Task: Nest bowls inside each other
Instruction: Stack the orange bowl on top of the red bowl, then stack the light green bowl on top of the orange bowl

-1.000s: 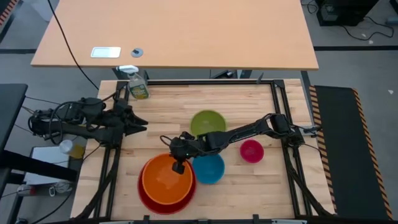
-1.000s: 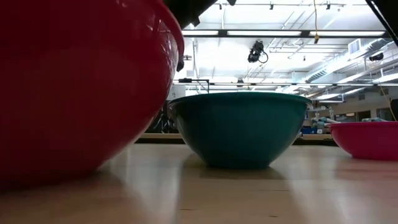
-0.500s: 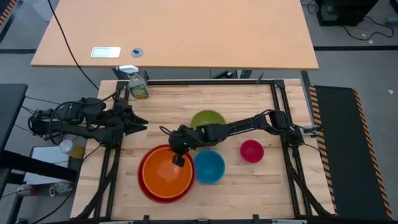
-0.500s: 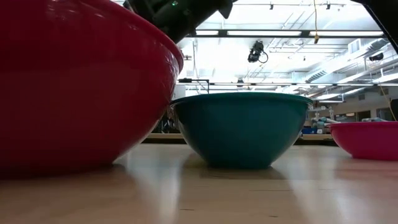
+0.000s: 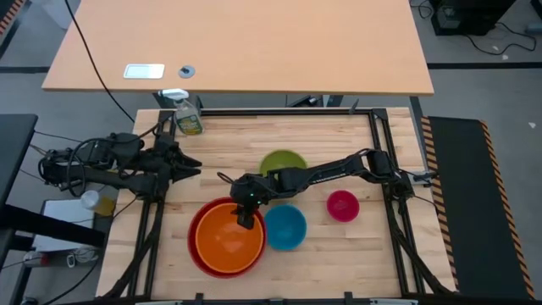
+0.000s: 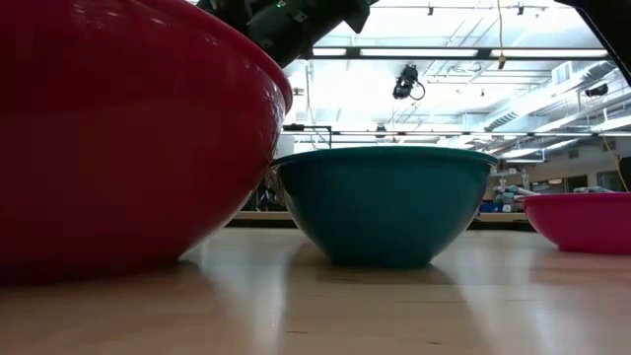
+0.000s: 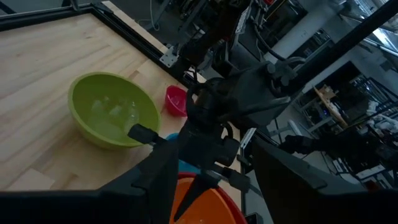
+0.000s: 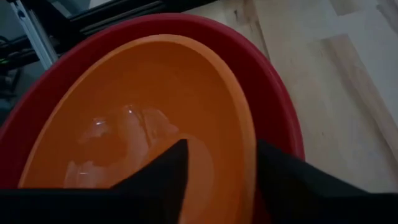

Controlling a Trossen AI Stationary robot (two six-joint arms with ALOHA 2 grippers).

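An orange bowl sits nested in a larger red bowl at the table's near left. My right gripper is open at their far rim, slanting down, with one finger inside the orange bowl and one outside it. A blue bowl stands on its base right beside the red one. A green bowl and a small pink bowl stand apart on the wood. My left gripper waits open above the table's left edge. My right gripper stands astride the orange bowl's rim, one finger over the bowl's inside, the other between the orange wall and the red one. Whether either finger touches the rim, I cannot tell. The orange bowl rests in the red bowl.
A spray bottle stands at the far left corner of the wooden top. Black frame rails run along the table's sides. Bare wood lies at the far left and near right.
The red bowl with the orange one in it has shifted toward the table's far edge and settled level. My right gripper went the same way with the orange bowl's rim, then opened in place.
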